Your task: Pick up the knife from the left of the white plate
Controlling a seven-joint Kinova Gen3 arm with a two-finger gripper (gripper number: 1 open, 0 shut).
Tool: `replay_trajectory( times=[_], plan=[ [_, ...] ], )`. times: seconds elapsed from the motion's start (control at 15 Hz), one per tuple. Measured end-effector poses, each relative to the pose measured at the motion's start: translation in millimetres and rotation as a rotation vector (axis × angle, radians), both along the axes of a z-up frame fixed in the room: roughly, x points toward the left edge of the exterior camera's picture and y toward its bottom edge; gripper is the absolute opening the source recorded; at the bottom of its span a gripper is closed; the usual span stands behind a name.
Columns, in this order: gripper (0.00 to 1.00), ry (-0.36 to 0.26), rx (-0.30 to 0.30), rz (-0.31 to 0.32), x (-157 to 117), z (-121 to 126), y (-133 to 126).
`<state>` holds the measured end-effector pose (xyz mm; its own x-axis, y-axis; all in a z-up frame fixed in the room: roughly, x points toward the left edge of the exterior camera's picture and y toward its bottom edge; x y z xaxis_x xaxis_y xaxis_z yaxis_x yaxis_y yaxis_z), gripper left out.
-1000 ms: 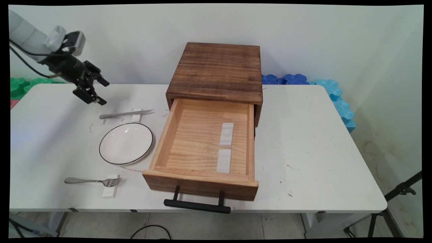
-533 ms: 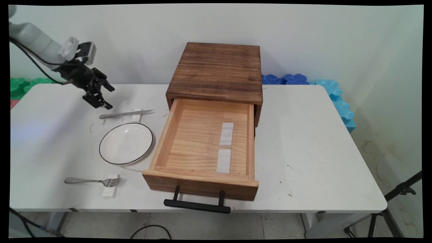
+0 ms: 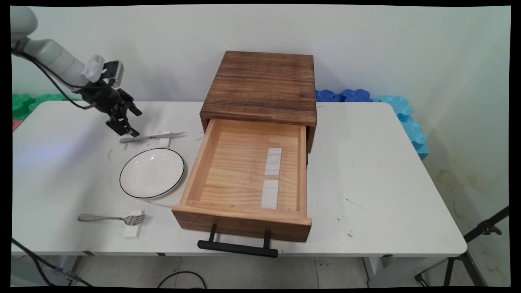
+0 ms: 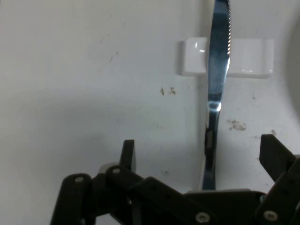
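The black pincer [image 3: 131, 122] is being held wide apart just above the handle end of a table knife [image 3: 152, 136], with nothing gripped; in the hand view the knife handle [image 4: 209, 154] is lying between the spread fingers [image 4: 128, 153], untouched. The knife blade is being carried on a small white rest [image 3: 164, 141] on the white bench [image 3: 386, 171], whose surface is being marked by scattered dark specks and scuffs. Just nearer the camera a white plate with a dark rim [image 3: 152, 173] is lying, and near the front edge a fork [image 3: 112, 218] is being propped on a second white rest [image 3: 133, 230]. At mid-bench a dark wooden box [image 3: 260, 85] is standing with its pale drawer [image 3: 244, 179] pulled out; two white rests [image 3: 272, 177] are lying inside. Green [image 3: 24, 103] and blue foam mats [image 3: 390, 106] are being leaned against the pale wall behind.
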<state>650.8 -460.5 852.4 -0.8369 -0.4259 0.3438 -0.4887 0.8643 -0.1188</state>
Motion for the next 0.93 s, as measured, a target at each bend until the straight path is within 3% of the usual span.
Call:
replay_trajectory(
  times=[0.93],
  plan=[
    [1.0, -0.01, 0.009, -0.049, -7.8, -31.2, -11.9]
  ],
)
